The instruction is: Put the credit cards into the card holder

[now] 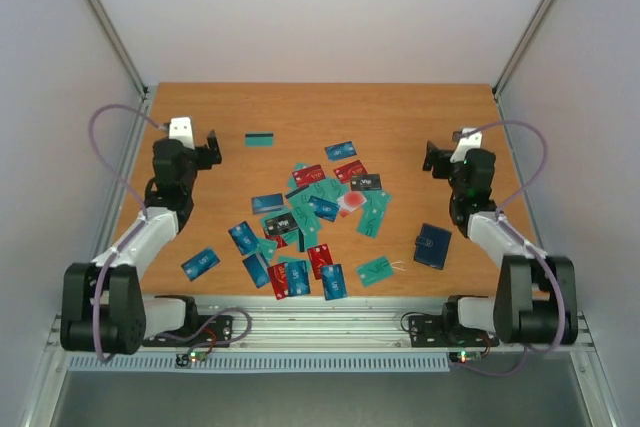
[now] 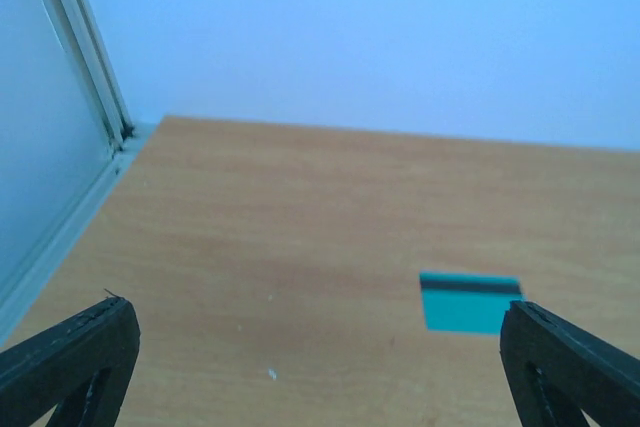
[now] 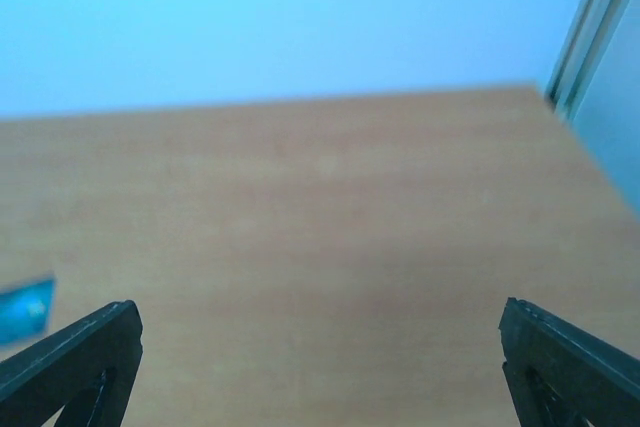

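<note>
Many credit cards in blue, teal, red and black lie scattered over the middle of the wooden table. One teal card with a dark stripe lies apart at the back left; it also shows in the left wrist view. One blue card lies alone at the front left. The dark navy card holder lies closed at the front right. My left gripper is open and empty, left of the striped card. My right gripper is open and empty, behind the holder.
White walls enclose the table at the back and both sides, with metal frame posts in the corners. A metal rail with the arm bases runs along the front edge. A blue card edge shows at the left of the right wrist view.
</note>
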You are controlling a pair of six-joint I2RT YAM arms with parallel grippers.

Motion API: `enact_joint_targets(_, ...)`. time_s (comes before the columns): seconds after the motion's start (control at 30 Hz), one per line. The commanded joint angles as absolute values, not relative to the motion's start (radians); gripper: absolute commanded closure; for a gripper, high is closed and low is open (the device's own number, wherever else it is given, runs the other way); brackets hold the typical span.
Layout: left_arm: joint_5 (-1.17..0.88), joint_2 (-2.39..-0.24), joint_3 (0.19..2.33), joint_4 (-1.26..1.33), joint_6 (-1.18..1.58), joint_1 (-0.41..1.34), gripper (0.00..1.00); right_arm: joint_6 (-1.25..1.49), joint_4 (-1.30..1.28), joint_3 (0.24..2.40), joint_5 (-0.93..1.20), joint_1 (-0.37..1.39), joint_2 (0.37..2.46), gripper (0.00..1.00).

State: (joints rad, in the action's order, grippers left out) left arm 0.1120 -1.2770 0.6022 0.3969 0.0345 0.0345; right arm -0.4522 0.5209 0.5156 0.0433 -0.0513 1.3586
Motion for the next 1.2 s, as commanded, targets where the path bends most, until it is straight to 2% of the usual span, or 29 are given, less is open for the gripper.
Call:
enact_joint_targets(0.0,0.122,-1.195,0.733,0.108,0.078,0.037,0.01,-0.439,0.132,0.709,0.02,-0.051,1.183,0.01)
enact_joint_targets(0.13,0.017,-1.169,0.901,-0.193,0.107,0.037,0.01,-0.338,-0.353,1.033,-0.092,-0.051,1.162,0.02)
enact_joint_targets(0.27,-0.054,-1.143,1.002,-0.36,0.176,0.037,0.01,-0.264,-0.756,1.256,-0.08,-0.055,1.224,0.02)
enact_joint_targets(0.5,-0.339,-1.126,0.99,-0.497,0.262,0.037,0.01,-0.042,-1.178,1.3,-0.041,-0.055,1.28,0.02)
enact_joint_targets(0.57,-0.373,-1.148,0.992,-0.542,0.305,0.039,0.08,-0.021,-1.268,1.28,-0.017,-0.054,1.31,0.05)
enact_joint_targets(0.7,-0.374,-1.184,1.008,-0.642,0.313,0.056,0.13,-0.002,-1.337,1.164,0.023,-0.055,1.298,0.08)
enact_joint_targets(0.83,-0.346,-1.2,1.005,-0.701,0.31,0.099,0.15,0.034,-1.335,1.105,0.028,-0.055,1.313,0.24)
enact_joint_targets(0.97,-0.322,-1.21,1.001,-0.741,0.317,0.143,0.17,0.104,-1.318,1.102,0.079,-0.069,1.369,0.28)
enact_joint_targets(1.17,-0.325,-1.205,0.974,-0.764,0.334,0.204,0.22,0.184,-1.198,0.971,0.117,-0.085,1.404,0.36)
